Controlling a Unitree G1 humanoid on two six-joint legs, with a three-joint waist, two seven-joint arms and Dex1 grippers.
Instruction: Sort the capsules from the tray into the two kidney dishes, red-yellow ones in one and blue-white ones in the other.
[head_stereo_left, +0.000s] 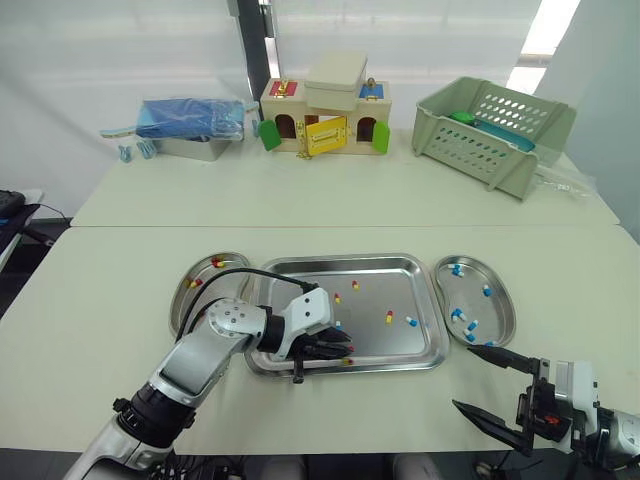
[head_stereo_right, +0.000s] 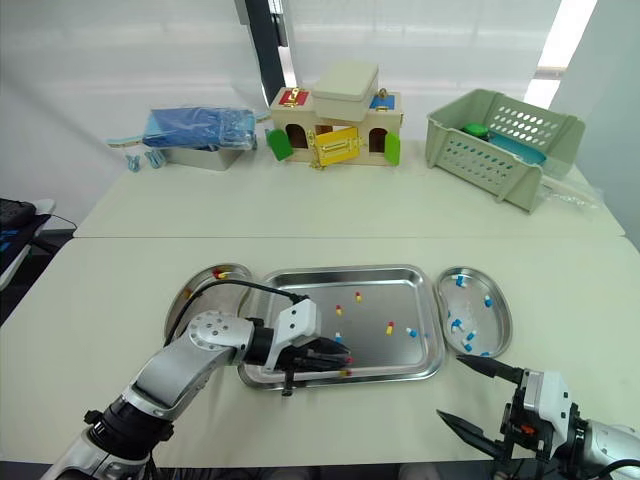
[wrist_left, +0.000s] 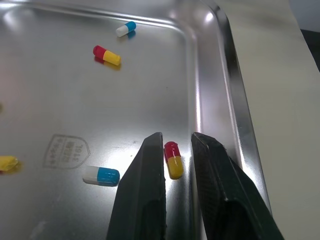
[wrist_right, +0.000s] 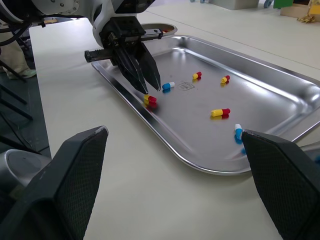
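As left wrist view reveals, left pincer (wrist_left: 176, 137) narrowly open astride red-yellow capsule (wrist_left: 173, 159) | right pincer (head_stereo_left: 463, 376) wide, empty

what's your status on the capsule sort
Left gripper open, straddling a red-and-yellow capsule in the rectangular steel tray. Right gripper open, off the tray. Tray wall close beside that capsule; blue-and-white capsule lies apart.

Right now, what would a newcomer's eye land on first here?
The left gripper, jaws open astride a red-yellow capsule at the near edge of the tray. Flanking it, the left kidney dish holds red-yellow capsules and the right kidney dish blue-white ones. The right gripper hangs open over the table, near right.
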